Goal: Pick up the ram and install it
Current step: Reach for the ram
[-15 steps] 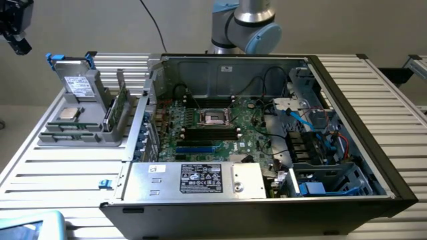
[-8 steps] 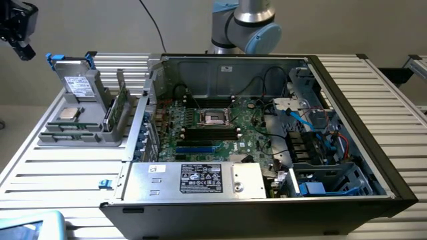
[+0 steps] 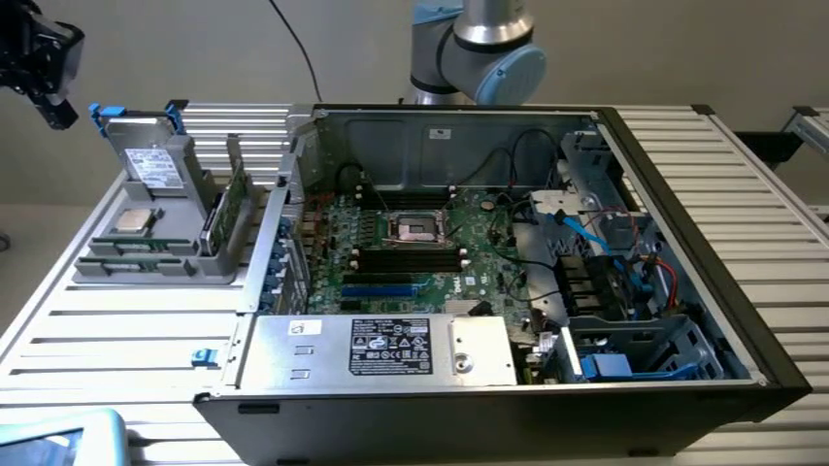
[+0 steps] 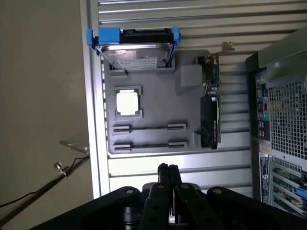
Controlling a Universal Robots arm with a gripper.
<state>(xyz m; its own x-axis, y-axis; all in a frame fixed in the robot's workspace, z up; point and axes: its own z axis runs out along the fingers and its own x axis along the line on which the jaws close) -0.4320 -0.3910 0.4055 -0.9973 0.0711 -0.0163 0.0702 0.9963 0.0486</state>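
End effector (image 4: 168, 168) closed and empty, apart from ram (image 4: 149, 144) edge-up in grey tray (image 4: 158, 96).

Plain beige wall (image 3: 194, 49) behind a ribbed pale metal table (image 3: 116, 330), dull grey-brown floor (image 4: 38, 96) beside it

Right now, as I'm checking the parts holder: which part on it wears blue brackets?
The grey drive with the white label, propped at one end of the holder; the processor and card show no blue.
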